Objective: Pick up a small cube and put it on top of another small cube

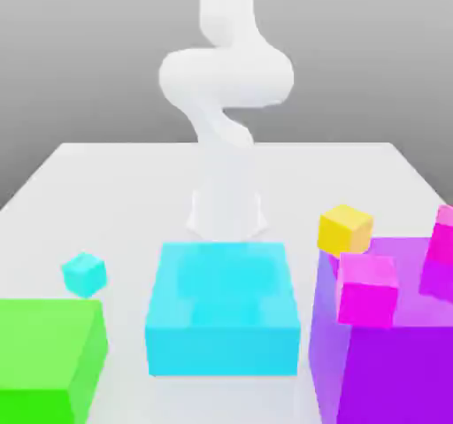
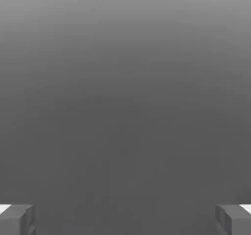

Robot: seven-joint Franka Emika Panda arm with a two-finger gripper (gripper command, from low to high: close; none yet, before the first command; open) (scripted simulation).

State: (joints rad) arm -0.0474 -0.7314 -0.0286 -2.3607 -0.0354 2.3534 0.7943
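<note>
One tiny cyan cube (image 1: pixel 84 273) beside green block's (image 1: pixel 49 351) edge, claw (image 2: pixel 125 219) wide open, empty.

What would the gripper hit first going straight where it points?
Looks free: ahead of the gripper, between the open fingers, the hand view has plain grey, no cube or block. Depth is unclear; it may be a bare surface.

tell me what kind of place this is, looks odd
Most likely a simulated tabletop test scene, not a real room. A plain white table stands before a blank grey backdrop, with flat-coloured blocks: a large cyan block, a green block and a purple block. A featureless white arm rises behind them.
</note>
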